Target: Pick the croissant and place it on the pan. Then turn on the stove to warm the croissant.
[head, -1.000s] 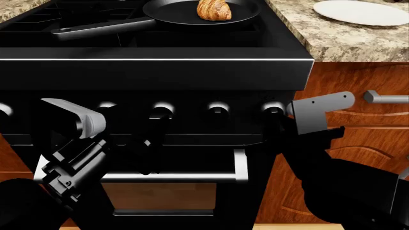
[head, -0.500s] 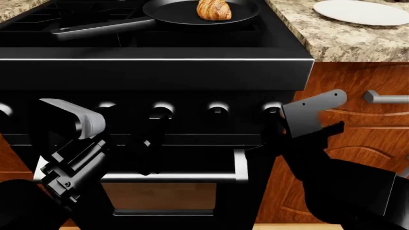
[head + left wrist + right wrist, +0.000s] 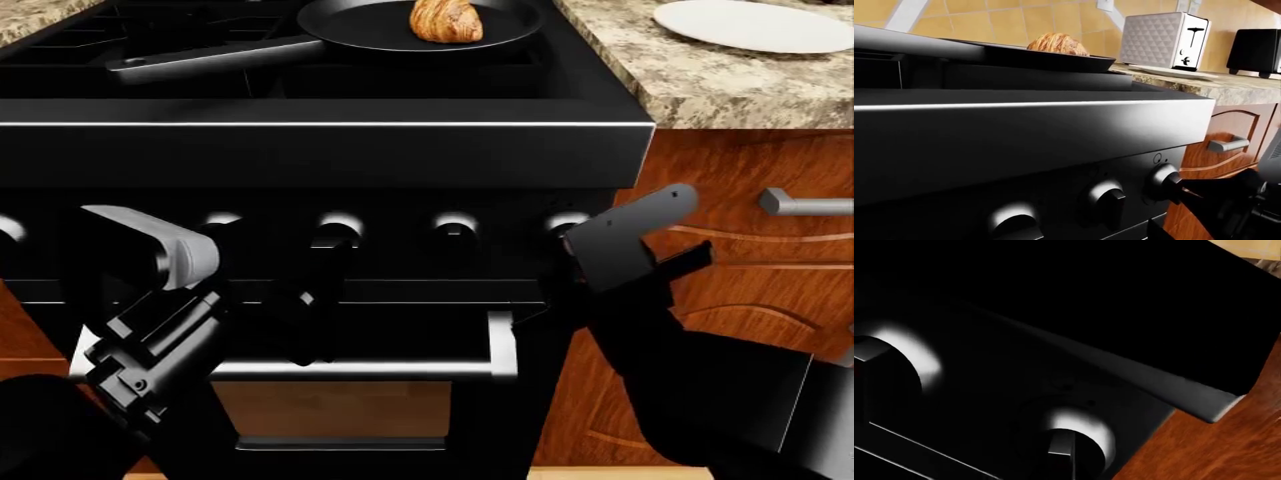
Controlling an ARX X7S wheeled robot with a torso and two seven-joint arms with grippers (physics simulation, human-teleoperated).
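Golden croissant (image 3: pixel 446 20) in the pan (image 3: pixel 360 30), well beyond right tool (image 3: pixel 577 243) at stove (image 3: pixel 320 150) knob (image 3: pixel 567 225); tool opening untellable.

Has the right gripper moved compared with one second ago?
Yes. The right gripper has shifted left over the rightmost knob of the stove, rolling counterclockwise.

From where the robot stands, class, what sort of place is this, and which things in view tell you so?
A home kitchen, most likely: a black stove with front knobs, a pan holding a croissant, a toaster on a granite counter, and wooden cabinets.
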